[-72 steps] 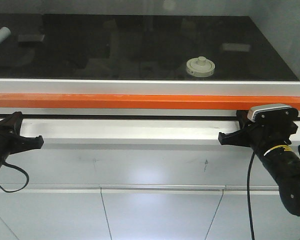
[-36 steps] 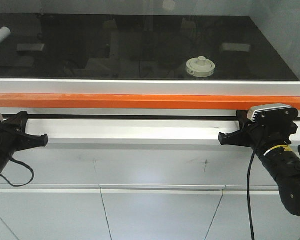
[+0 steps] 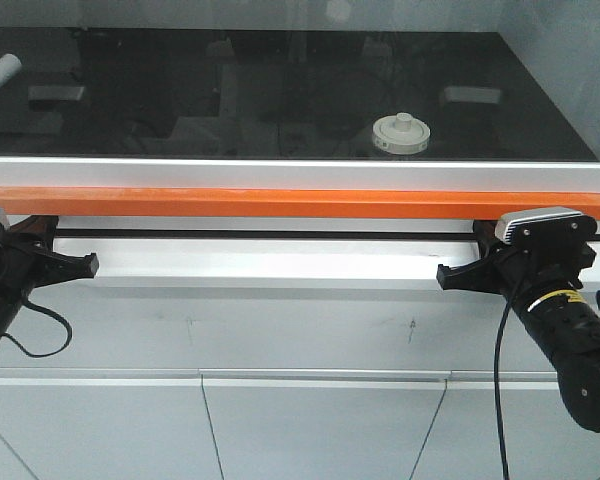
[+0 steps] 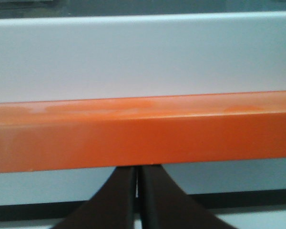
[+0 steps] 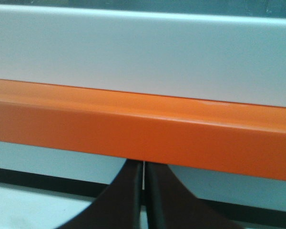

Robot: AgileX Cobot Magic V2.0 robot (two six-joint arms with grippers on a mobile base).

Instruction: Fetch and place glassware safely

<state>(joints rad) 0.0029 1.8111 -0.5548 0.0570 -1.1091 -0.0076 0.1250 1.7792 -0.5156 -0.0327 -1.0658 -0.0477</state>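
A: Front view. Where is the glassware?

B: The glass jar (image 3: 401, 134) stands upright with its cream lid on, on the black work surface (image 3: 230, 100), right of centre and near the front edge. The white tube (image 3: 0, 75) lies far off at the left. Reflections across the dark area suggest a closed pane between the arms and the jar.

A: And the arms?

B: Both sit low, well apart from the jar. The left gripper (image 3: 83, 265) and right gripper (image 3: 448, 275) point forward at the hood front, just under the orange bar (image 3: 300, 203). Judgement: they are set there to raise the sash by that bar, since the jar cannot be reached otherwise.

A: Left wrist view?

B: The dark fingers (image 4: 119, 200) are pressed together with only a hairline slit and nothing between them. The tips disappear under the bar's lower edge.

A: Right wrist view?

B: Same. The fingers (image 5: 128, 195) are clenched and empty, tips tucked beneath the bar. Closed fingers make a stiff wedge for pushing upward.

A: Progress?

B: Early. The jar is untouched.
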